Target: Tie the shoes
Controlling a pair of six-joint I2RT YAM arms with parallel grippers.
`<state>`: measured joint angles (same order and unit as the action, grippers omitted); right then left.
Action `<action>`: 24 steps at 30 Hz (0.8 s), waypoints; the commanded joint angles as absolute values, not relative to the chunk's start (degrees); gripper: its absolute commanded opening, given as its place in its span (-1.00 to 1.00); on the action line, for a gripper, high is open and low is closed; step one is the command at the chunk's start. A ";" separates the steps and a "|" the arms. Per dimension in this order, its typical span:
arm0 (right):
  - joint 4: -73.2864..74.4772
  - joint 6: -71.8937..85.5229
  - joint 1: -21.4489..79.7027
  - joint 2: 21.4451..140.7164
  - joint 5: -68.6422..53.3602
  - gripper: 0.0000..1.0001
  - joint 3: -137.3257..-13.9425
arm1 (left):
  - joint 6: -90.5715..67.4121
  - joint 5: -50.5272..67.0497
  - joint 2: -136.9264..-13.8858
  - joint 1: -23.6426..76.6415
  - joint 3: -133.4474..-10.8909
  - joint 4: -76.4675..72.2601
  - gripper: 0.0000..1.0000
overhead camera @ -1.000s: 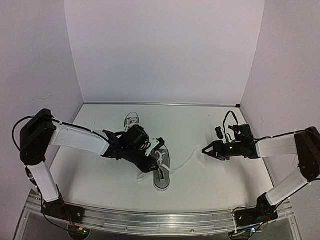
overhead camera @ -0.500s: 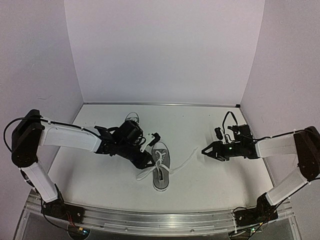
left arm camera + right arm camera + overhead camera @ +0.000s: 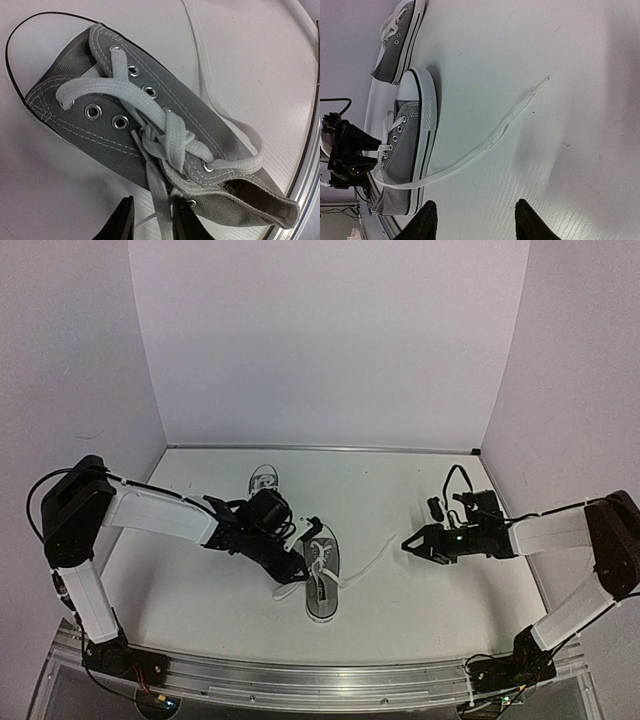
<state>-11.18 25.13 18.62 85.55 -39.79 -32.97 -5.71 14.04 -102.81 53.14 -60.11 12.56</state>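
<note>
The task is at an early stage. The near shoe (image 3: 322, 580) lies on the table (image 3: 430, 480) between the two arms, with its toe to the back wall. In the left wrist view its white laces are threaded through the eyelets and crossed once over the tongue in a loose first twist, but there is no bow and no loop. I judge that the knot is only begun.

The short lace end (image 3: 159, 200) runs down from this twist and passes between the fingers of the left gripper (image 3: 152, 212). The jaws stand narrowly apart, with a bit of table showing beside the lace, so it is not pinched yet.

The long lace end (image 3: 485, 145) lies loose on the table and stretches out toward the right gripper (image 3: 475, 215), which is wide apart, holds nothing and hovers well apart from the shoe.

The far shoe (image 3: 263, 480) stands near the back wall, just behind the left arm; whether it is tied is too small to tell. What is left: to tighten the twist, make the bow, and probably do the second shoe
</note>
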 commanded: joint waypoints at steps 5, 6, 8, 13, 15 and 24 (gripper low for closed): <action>-12.74 25.51 19.82 87.39 -37.79 -0.01 -34.75 | -5.06 15.42 -101.45 52.29 -63.02 11.85 -0.79; -12.71 25.63 19.96 87.57 -37.49 -0.01 -34.94 | -5.09 15.07 -100.88 52.29 -62.90 12.20 -0.83; -12.66 25.90 20.53 87.95 -36.71 -0.02 -35.38 | -5.11 14.29 -99.50 52.30 -62.66 13.09 -0.91; -11.91 26.86 23.76 89.30 -32.45 -0.03 -37.36 | -6.14 11.00 -95.17 52.21 -60.95 13.80 -1.00; -10.51 27.12 25.78 90.33 -29.47 -0.03 -38.92 | -6.92 9.85 -93.04 52.21 -60.02 13.36 -1.00; -0.66 24.81 32.75 95.83 -15.66 0.00 -48.48 | -9.05 7.82 -87.63 52.21 -57.31 12.09 -1.00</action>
<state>-5.61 26.13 30.87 93.50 -23.59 -44.04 -7.61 9.75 -90.84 52.53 -58.73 13.42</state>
